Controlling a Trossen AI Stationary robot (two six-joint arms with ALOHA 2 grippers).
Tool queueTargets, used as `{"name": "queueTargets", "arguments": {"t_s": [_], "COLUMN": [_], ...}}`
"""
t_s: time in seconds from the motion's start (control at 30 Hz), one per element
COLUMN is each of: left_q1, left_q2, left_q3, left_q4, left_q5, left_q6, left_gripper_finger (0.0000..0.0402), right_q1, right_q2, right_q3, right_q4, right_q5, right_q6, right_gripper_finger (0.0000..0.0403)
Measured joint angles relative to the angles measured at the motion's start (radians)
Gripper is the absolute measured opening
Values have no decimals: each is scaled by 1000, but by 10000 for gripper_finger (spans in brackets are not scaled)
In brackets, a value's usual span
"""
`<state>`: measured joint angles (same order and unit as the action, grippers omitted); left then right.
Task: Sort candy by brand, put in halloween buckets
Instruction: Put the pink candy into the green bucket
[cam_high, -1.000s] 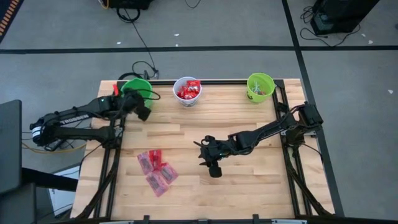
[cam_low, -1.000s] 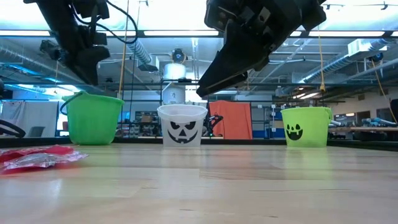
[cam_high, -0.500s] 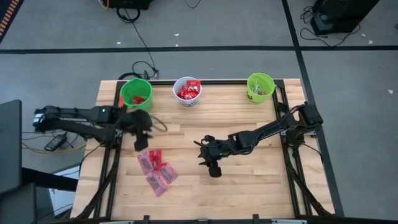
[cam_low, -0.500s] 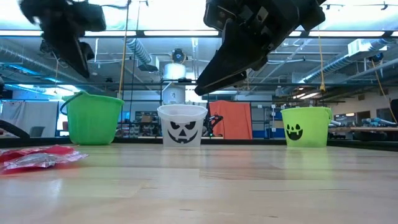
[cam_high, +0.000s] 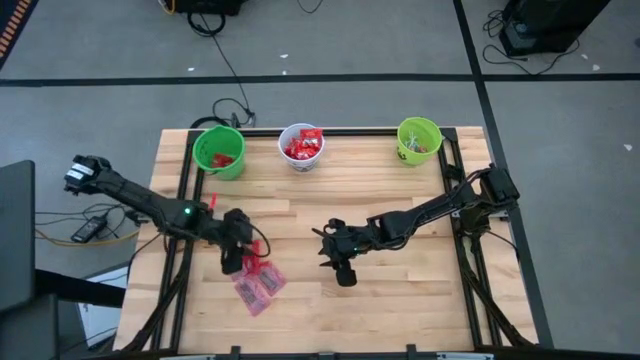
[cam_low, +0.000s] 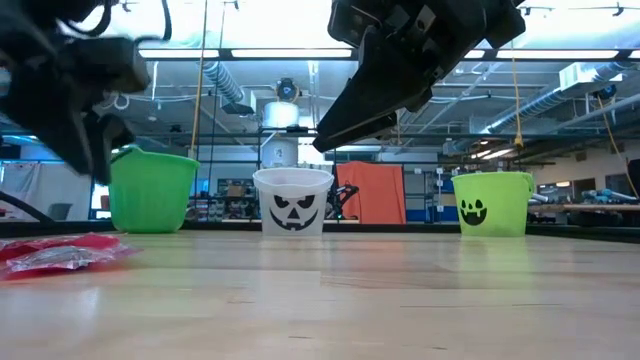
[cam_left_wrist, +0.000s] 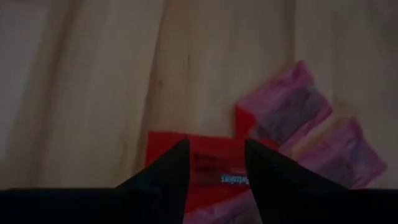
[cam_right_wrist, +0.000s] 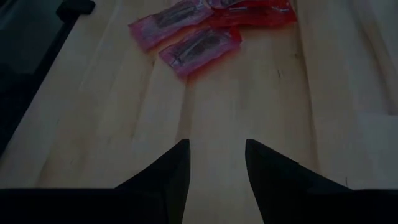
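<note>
A wooden bench (cam_high: 400, 200) seen from above, with two dark robot arms reaching over it. Along its far edge stand three small pails: a green bucket (cam_high: 219, 151) at the left with red candy inside, a white bucket (cam_high: 301, 146) in the middle filled with shiny red packets, and a second green bucket (cam_high: 419, 139) at the right. From bench height the white pail shows a black jack-o'-lantern face and the right green pail a dark face mark.

The left claw (cam_high: 236, 257) hangs low over a small heap of pinkish-red packets (cam_high: 259, 283) lying on the near left part of the bench. In its wrist view the two dark fingers (cam_left_wrist: 168, 171) are spread apart, holding nothing — a red packet (cam_left_wrist: 211, 165) lies directly beneath the gap between them, with translucent pink packets just beside it.

The right claw (cam_high: 341, 264) hovers above bare wood near the middle of the bench, well apart from the heap. Its fingers (cam_right_wrist: 171, 171) are parted too, and empty — the pink packets lie further off across the boards.
</note>
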<state>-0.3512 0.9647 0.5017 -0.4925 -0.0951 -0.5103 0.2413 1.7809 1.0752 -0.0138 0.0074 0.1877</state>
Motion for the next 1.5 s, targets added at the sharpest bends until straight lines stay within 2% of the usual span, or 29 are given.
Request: {"name": "queueTargets", "arguments": {"t_s": [0.23,0.5,0.6,0.7,0.87,0.9,1.0,1.2,1.37,1.5], "left_q1": [-32,-32,-32,-32,-31,-28,-28,-5,67,141], "left_q2": [126,258,291,303,290,285,267,214,166,127], "left_q3": [-72,-74,-72,-70,-49,-40,2,155,302,407], "left_q4": [81,154,157,164,137,123,33,-321,-588,-737], "left_q5": [-8,-14,-37,-56,-71,-74,-129,-356,-583,-701], "left_q6": [-125,-106,-104,-129,-112,-105,-102,-117,-209,-234], "left_gripper_finger": [170,240,242,200,46,25,21,24,14,12], "right_q1": [0,0,0,0,0,0,0,0,0,0], "right_q2": [0,0,0,0,0,0,0,0,0,0], "right_q3": [0,0,0,0,0,0,0,0,0,0], "right_q4": [6,14,14,19,20,20,20,24,28,27], "right_q5": [0,0,0,0,0,0,0,0,-1,-1], "right_q6": [0,0,-4,-6,-7,-7,-7,-7,-7,-7], "right_gripper_finger": [165,165,165,165,165,165,165,165,165,165]}}
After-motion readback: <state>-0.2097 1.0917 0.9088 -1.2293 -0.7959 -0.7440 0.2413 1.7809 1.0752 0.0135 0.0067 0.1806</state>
